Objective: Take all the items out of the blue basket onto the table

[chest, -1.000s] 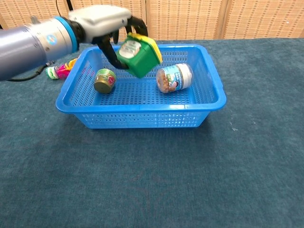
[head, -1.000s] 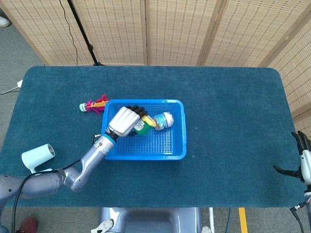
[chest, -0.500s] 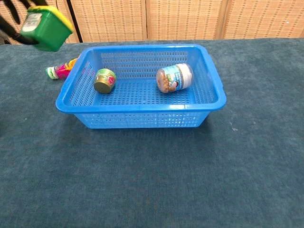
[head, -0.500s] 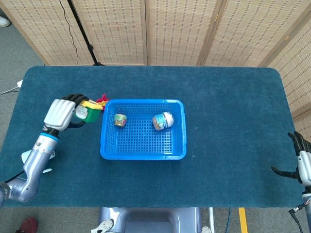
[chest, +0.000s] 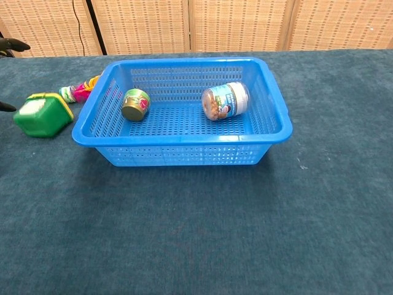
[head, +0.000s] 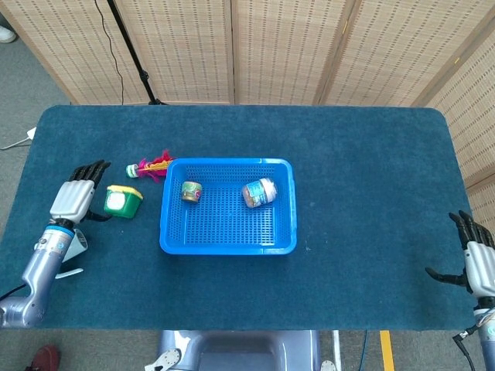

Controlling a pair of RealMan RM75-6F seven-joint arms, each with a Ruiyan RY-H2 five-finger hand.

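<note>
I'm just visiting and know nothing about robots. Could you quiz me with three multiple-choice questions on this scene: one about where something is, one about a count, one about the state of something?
1. Where is the green box?
A. inside the blue basket
B. on the table left of the blue basket
C. held in the right hand

2. How many items lie inside the blue basket?
A. none
B. two
C. four

3. How is the left hand?
A. open, holding nothing
B. gripping the green box
C. pressing on the basket rim

Answers:
1 B, the box sits on the cloth outside the basket's left wall.
2 B, only a small tin and a jar lying on its side remain.
3 A, its fingers are spread beside the box with nothing in them.
</note>
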